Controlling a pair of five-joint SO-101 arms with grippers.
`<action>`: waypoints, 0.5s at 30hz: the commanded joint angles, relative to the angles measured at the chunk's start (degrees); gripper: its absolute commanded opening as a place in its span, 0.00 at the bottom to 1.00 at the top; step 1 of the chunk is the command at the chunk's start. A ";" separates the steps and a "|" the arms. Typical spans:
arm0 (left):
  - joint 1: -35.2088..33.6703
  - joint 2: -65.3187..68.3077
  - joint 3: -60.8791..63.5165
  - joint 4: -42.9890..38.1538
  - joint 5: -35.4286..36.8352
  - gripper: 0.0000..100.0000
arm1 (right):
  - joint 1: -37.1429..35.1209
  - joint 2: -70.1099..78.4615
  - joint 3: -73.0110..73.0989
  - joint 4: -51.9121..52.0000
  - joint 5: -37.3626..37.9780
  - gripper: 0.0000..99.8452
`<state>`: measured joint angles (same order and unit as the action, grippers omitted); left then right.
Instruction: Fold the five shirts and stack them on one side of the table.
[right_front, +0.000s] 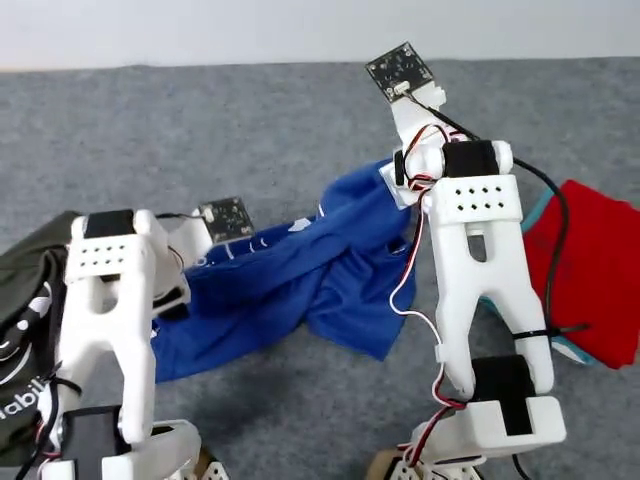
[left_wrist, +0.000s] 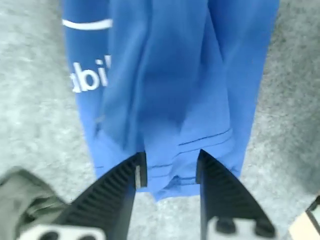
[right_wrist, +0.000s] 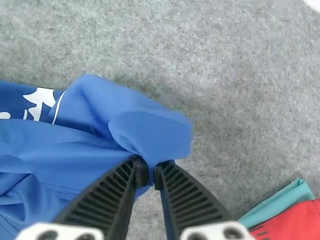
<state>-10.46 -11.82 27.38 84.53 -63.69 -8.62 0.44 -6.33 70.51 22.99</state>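
Early to mid task, by my read. The blue shirt (right_front: 290, 290) lies rumpled and twisted across the middle of the grey table (right_front: 250, 130), strung between the two arms, not folded yet.

The right gripper (right_wrist: 149, 169) is at the shirt's far end. Its fingers are nearly closed and pinch a small fold of blue cloth at the tips. The left gripper (left_wrist: 170, 162) is at the near hem. Its fingers are moderately apart with the stitched hem sitting in the gap, and they look to straddle the cloth rather than clamp it.

By the right arm's side, a red shirt (right_front: 590, 270) lies on top of a teal shirt (right_front: 540, 205). Both look flat and squared, so this is probably the started stack, two done. A dark olive shirt (right_front: 25, 290) is bunched by the left arm's base and looks unfolded.

I count four shirts in view. What is left, as I judge it: flatten and fold the blue one, carry it to the red pile, then fold the olive one and any others.

Writing: there is white lettering plus a white stripe and a white graphic on the blue shirt, partly lost in the folds. White print shows on the olive shirt too, cut off at the edge. Neither is read off here. The red and teal shirts carry no print that I can make out.
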 joint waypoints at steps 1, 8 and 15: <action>0.09 -2.11 -6.11 2.11 -0.53 0.17 | 0.31 -0.22 -0.35 0.48 -0.79 0.01; 0.00 -1.58 -3.65 -3.78 -1.58 0.17 | 0.31 -0.22 -0.44 0.48 -0.79 0.01; -2.11 -1.58 2.15 -13.98 -2.20 0.17 | 0.31 -0.22 -0.44 0.48 -0.70 0.01</action>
<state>-11.96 -11.82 29.05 73.80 -65.19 -8.62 0.44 -6.33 70.51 22.81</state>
